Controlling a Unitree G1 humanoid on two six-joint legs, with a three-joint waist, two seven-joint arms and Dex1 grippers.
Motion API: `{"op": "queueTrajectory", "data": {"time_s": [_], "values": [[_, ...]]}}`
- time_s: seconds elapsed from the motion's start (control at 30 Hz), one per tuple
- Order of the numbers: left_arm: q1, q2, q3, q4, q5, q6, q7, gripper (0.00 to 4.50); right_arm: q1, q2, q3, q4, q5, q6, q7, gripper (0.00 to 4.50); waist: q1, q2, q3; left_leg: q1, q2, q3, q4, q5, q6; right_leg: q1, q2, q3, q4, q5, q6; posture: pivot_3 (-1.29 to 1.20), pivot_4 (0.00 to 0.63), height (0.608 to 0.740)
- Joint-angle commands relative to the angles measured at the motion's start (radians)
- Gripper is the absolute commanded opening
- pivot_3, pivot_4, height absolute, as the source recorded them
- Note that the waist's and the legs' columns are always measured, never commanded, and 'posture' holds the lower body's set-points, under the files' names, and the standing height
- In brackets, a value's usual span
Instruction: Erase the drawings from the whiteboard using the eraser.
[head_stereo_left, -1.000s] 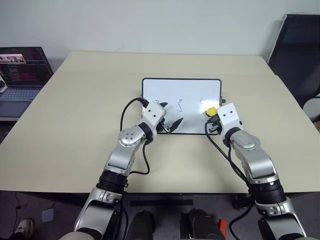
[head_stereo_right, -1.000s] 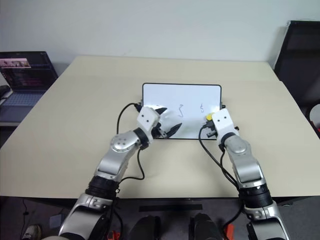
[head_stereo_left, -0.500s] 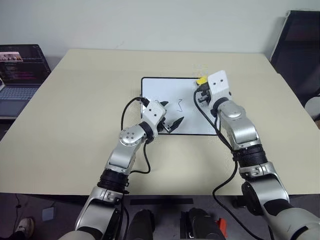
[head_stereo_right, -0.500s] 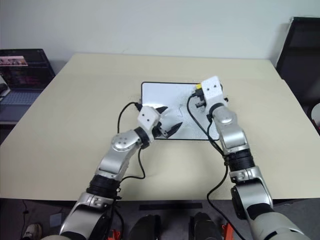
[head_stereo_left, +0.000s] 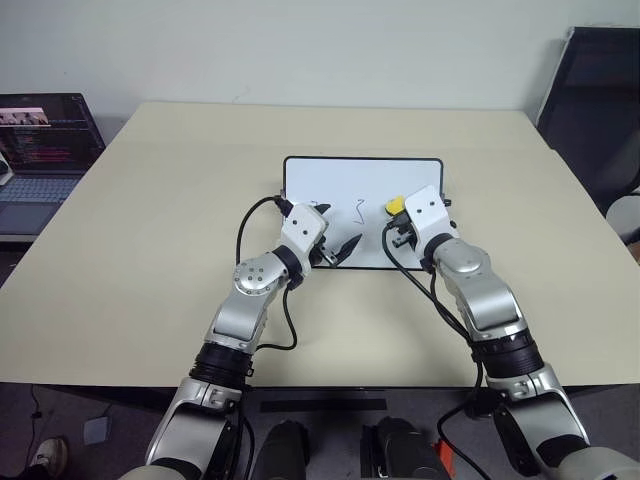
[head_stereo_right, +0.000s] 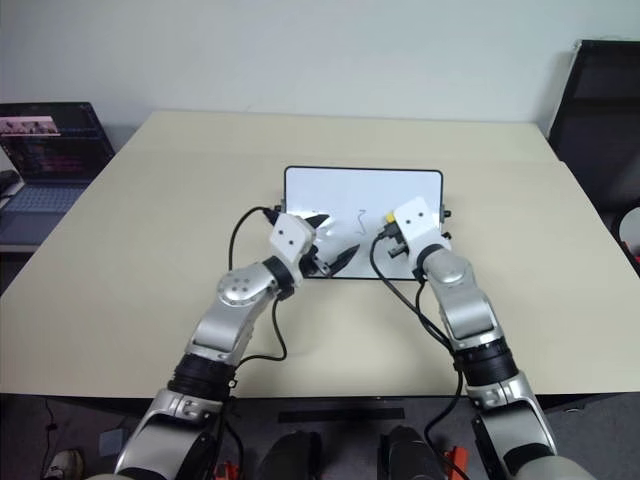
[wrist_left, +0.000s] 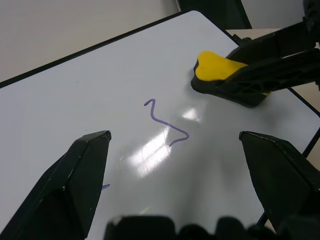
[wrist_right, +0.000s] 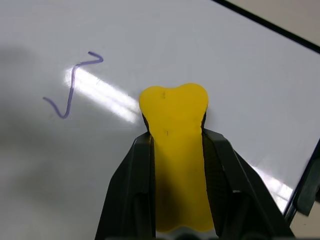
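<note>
A beige table (head_stereo_left: 150, 220) carries the whiteboard (head_stereo_left: 340, 178) flat near its middle; nothing else lies on it.

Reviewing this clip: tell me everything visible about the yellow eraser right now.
The small yellow eraser is a smooth block with a notched, two-lobed front end and a black base. It is clamped from both sides between the black fingers of the right gripper, its front end sticking out past them. It is held base down just above the glossy white whiteboard, right of the middle purple squiggle and not touching it.
</note>
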Motion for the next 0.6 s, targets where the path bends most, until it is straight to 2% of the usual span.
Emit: {"op": "queueTrajectory", "data": {"time_s": [0.03,0.33,0.6], "values": [[-0.009,0.004,0.010,-0.044,-0.007,-0.005,-0.003,4.50,0.063,-0.018,-0.029,-0.032,-0.003,0.085,-0.002,0.95,0.002,0.000,0.000,0.000,0.000,0.000,0.000,0.000,0.000,0.000,0.000,0.000,0.000,0.000,0.000,0.00,0.150,0.740],[-0.010,-0.004,0.001,-0.043,-0.010,-0.002,-0.012,4.50,0.129,-0.047,-0.082,-0.102,0.007,0.122,-0.012,0.95,0.006,-0.001,0.000,0.000,0.000,0.000,0.001,0.000,0.000,0.001,0.000,0.000,0.000,-0.002,0.004,0.00,0.150,0.740],[-0.029,-0.010,0.003,-0.021,-0.006,-0.009,-0.020,4.50,-0.071,0.025,-0.092,0.040,0.014,-0.032,-0.054,0.95,-0.006,0.000,0.000,0.000,-0.001,0.000,0.003,0.001,0.002,0.000,0.001,0.001,0.000,-0.001,0.005,0.00,0.150,0.740]]}}
